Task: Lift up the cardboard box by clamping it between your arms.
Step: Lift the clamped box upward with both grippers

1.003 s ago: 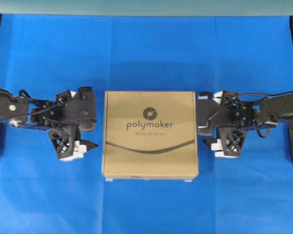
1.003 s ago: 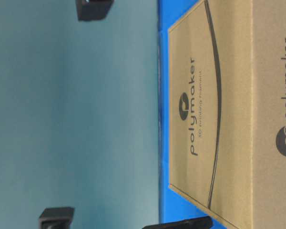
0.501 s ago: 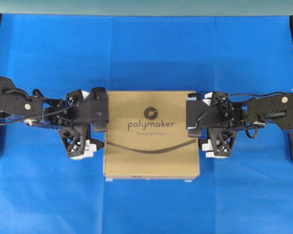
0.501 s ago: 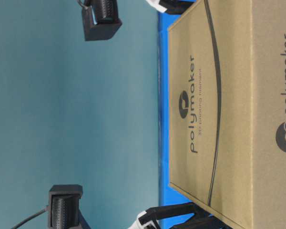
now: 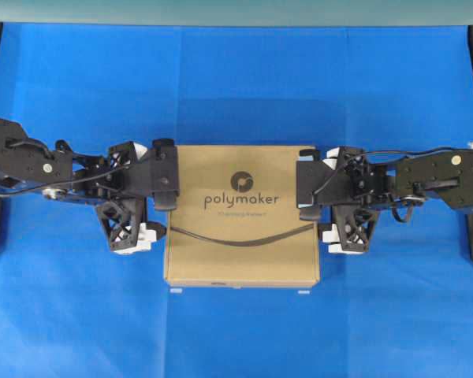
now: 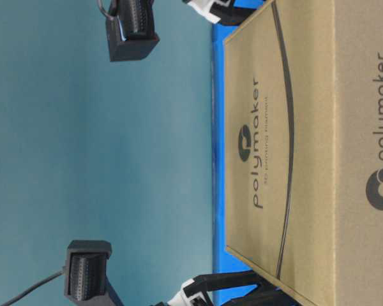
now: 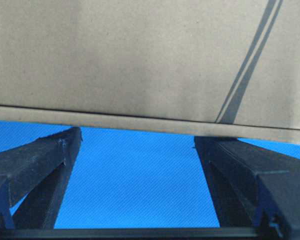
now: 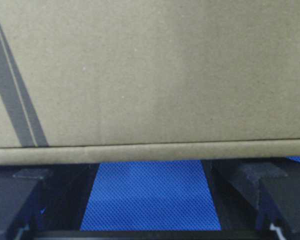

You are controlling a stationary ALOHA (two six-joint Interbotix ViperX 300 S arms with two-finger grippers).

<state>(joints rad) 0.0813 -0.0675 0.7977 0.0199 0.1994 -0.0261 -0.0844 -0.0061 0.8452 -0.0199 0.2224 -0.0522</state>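
Both arms have closed in on the cardboard box (image 5: 242,214) since a second ago; we now press it from either side, mid-table on the blue cloth (image 5: 236,87). Left gripper (image 7: 135,142) and right gripper (image 8: 150,167) are both spread wide, fingertips at the box's bottom edge (pinching nothing). Whether the box is off the cloth yet we cannot tell. Risk as we see it: uneven squeeze lets the box tilt or slip out during the lift. Count: one box, two arms, two grippers.
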